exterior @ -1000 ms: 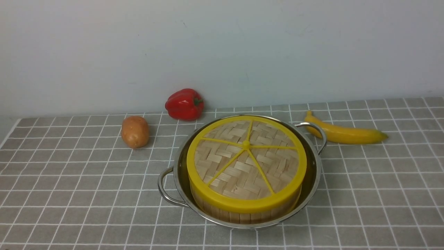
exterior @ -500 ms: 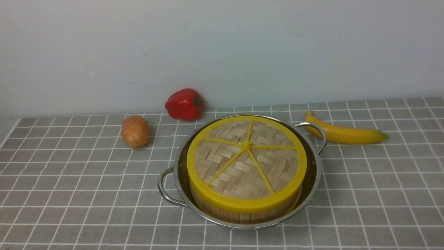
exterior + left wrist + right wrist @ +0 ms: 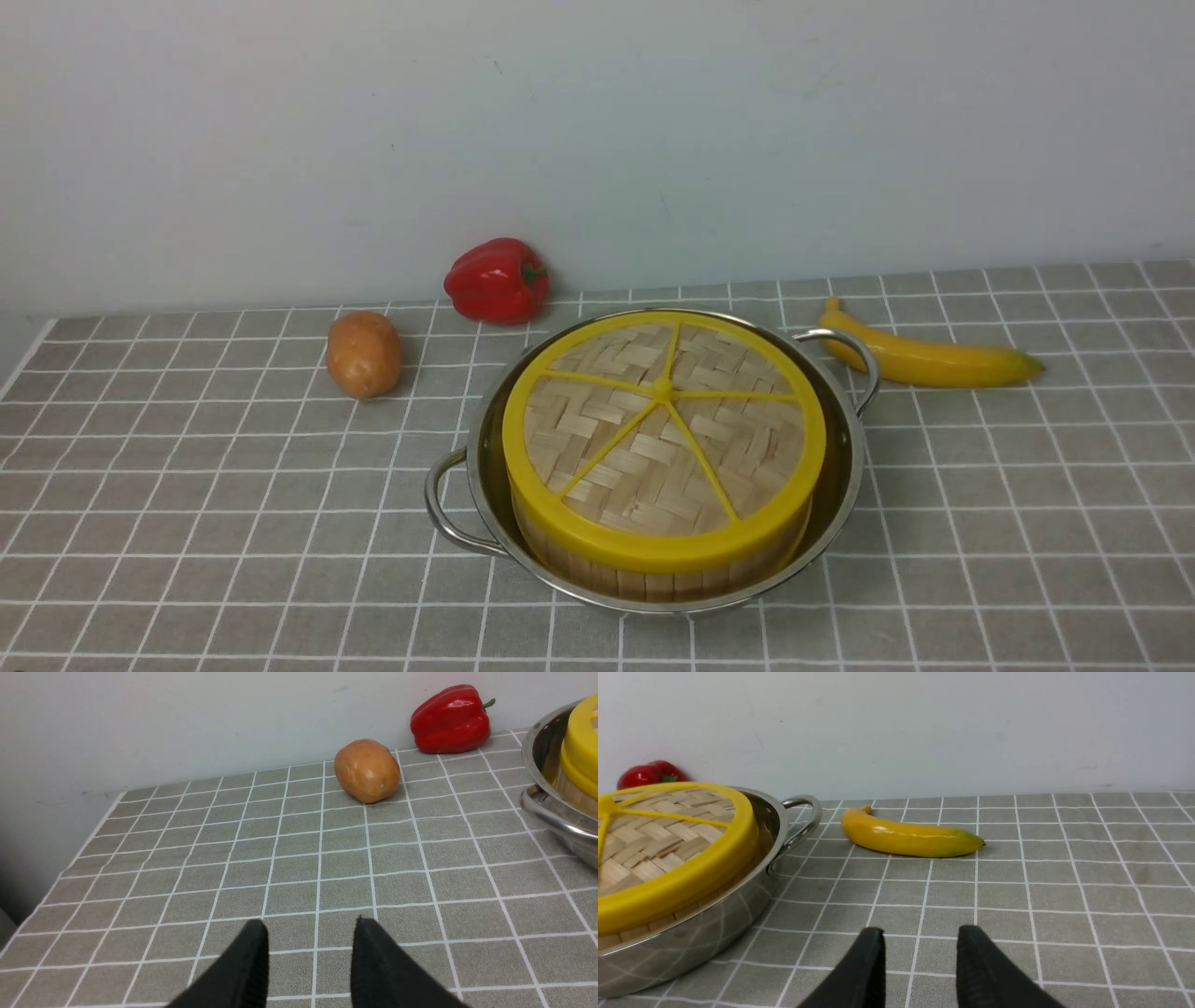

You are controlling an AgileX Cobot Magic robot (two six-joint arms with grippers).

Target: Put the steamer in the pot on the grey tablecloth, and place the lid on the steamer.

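The shiny pot (image 3: 482,471) stands on the grey tablecloth (image 3: 187,485) near the middle of the front view. Inside it sits the steamer (image 3: 644,581), of which only the wood-strip wall shows. The woven lid (image 3: 665,439) lies flat on top and hides the steamer's inside. Neither arm appears in the front view. My left gripper (image 3: 310,926) is open over bare cloth, left of the pot (image 3: 551,812). My right gripper (image 3: 917,933) is open over bare cloth too, to the right of the pot (image 3: 714,933) and lid (image 3: 668,849).
A red pepper (image 3: 497,280) and a potato (image 3: 364,353) lie behind the pot to its left. A banana (image 3: 934,359) lies to its right, by the pot's handle. A pale wall closes the back. The cloth ends at the far left.
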